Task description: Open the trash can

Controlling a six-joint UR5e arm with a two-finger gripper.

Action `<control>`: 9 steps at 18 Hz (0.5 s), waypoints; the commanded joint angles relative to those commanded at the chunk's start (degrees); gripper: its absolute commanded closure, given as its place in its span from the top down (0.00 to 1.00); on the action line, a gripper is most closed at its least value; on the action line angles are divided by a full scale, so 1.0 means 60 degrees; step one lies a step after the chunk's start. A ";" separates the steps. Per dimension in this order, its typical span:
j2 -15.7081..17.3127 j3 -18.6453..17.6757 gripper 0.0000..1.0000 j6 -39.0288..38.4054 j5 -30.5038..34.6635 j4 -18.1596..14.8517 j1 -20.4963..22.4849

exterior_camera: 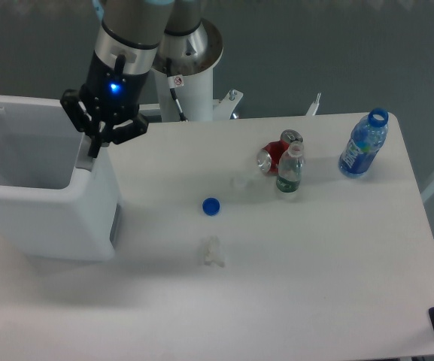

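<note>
The trash can [51, 214] is a large white boxy bin at the left of the table. Its lid stands swung up at the far left edge of the view and the inside is open to view. A grey side slot [115, 223] shows on its right wall. My gripper [94, 150] hangs over the bin's right rim, a little above the push tab [86, 162]. Its fingers are closed together and hold nothing.
On the white table [314, 256] lie a blue bottle cap [211, 206], a crumpled white scrap [213, 253], a red can [274, 155], a small green-labelled bottle [289, 171] and an open blue bottle [363, 144]. The arm's white base [190, 68] stands behind.
</note>
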 joint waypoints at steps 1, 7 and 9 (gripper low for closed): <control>-0.0015 0.0015 0.44 0.0014 0.0015 0.0015 0.0117; -0.0263 0.0132 1.00 0.0015 -0.0117 0.0059 0.1245; -0.0687 0.0132 1.00 0.0000 -0.0045 0.0379 0.1363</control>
